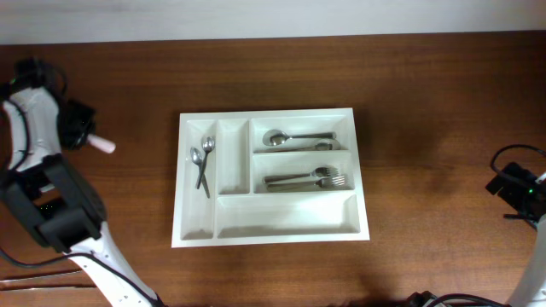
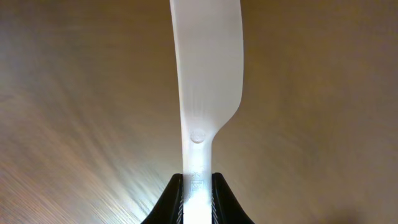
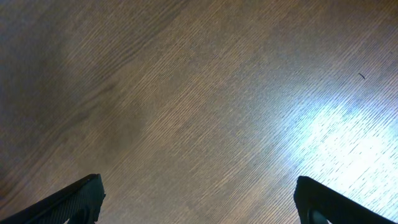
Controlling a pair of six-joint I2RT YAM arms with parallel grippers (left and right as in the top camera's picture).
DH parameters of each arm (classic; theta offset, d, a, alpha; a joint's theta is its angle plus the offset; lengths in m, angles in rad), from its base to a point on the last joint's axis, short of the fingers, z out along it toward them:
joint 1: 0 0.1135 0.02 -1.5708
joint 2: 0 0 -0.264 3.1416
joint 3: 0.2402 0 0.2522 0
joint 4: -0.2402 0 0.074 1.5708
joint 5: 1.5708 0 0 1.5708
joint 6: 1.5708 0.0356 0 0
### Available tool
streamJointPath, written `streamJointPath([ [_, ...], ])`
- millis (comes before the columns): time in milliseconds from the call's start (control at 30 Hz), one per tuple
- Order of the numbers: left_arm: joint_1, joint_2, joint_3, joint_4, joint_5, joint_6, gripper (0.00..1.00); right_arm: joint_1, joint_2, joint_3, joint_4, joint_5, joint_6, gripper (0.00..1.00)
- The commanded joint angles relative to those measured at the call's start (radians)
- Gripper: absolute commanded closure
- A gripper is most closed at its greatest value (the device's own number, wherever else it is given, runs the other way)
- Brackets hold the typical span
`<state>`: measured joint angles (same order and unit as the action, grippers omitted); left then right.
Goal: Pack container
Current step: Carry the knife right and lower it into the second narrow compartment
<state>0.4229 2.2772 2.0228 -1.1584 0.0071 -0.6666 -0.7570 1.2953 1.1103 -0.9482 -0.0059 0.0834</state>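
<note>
Left of container (image 1: 361,196), left pincer (image 2: 198,184) clasping knife (image 2: 208,74)

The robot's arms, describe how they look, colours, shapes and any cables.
Both arms have white shells with black joints. The left arm trails thin black cables near its base; the right arm carries a black cable loop by its wrist. The left gripper and right gripper have black, tapered fingers.
</note>
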Motion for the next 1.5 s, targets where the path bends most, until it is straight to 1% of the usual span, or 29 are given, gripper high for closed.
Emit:
streamJointPath([
  [0, -0.130, -0.121, 0.036, -0.005, 0.043, 0.162, 0.98, -0.005, 0.003, 0.000, 0.003, -0.006, 0.010, 0.01],
  [167, -0.317, -0.158, 0.036, -0.024, 0.043, 0.243, 0.98, -0.005, 0.003, 0.000, 0.003, -0.006, 0.010, 0.01],
  [300, -0.462, -0.159, 0.035, -0.055, 0.036, 0.338, 0.97, -0.005, 0.003, 0.000, 0.003, -0.006, 0.010, 0.01],
  [367, -0.525, -0.159, 0.035, -0.071, 0.003, 0.378, 0.97, -0.005, 0.003, 0.000, 0.003, -0.006, 0.010, 0.01],
  [433, -0.579, -0.159, 0.035, -0.097, -0.050, 0.394, 0.97, -0.005, 0.003, 0.000, 0.003, -0.006, 0.010, 0.01],
  [500, -0.611, -0.159, 0.035, -0.128, -0.064, 0.397, 0.97, -0.005, 0.003, 0.000, 0.003, -0.006, 0.010, 0.01],
  [700, -0.662, -0.159, 0.035, -0.214, -0.063, 0.410, 0.97, -0.005, 0.003, 0.000, 0.003, -0.006, 0.010, 0.01],
  [933, -0.665, -0.159, 0.015, -0.270, -0.061, 0.410, 0.97, -0.005, 0.003, 0.000, 0.003, -0.006, 0.010, 0.01],
  [1167, -0.669, -0.159, -0.048, -0.262, 0.016, 0.410, 0.97, -0.005, 0.003, 0.000, 0.003, -0.006, 0.010, 0.01],
  [1467, -0.725, -0.159, -0.116, -0.222, 0.017, 0.410, 0.95, -0.005, 0.003, 0.000, 0.003, -0.006, 0.010, 0.01],
])
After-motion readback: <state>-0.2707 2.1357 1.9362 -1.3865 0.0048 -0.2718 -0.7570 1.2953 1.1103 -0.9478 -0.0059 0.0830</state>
